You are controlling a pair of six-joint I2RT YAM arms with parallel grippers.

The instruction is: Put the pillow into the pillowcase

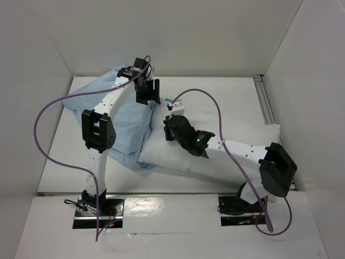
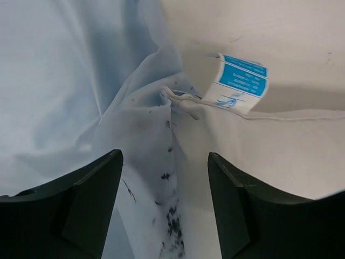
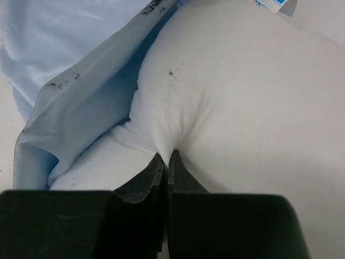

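The white pillow (image 1: 237, 137) lies across the middle and right of the table, its left end tucked against the light blue pillowcase (image 1: 121, 121). My right gripper (image 3: 168, 155) is shut on a pinched fold of the pillow (image 3: 242, 97), beside the speckled edge of the pillowcase (image 3: 70, 81). My left gripper (image 2: 164, 167) is open and hovers over the pillowcase (image 2: 64, 81) opening, where its dark-specked hem meets the pillow (image 2: 280, 156). Nothing sits between its fingers (image 2: 81, 205). The pillow's blue and white tag (image 2: 240, 81) sticks up just beyond.
White enclosure walls (image 1: 48, 48) close in the table on the left, back and right. A metal rail (image 1: 264, 102) runs along the right side. Purple cables (image 1: 54, 105) loop off both arms. The right arm's elbow (image 1: 277, 167) hangs over the pillow's right end.
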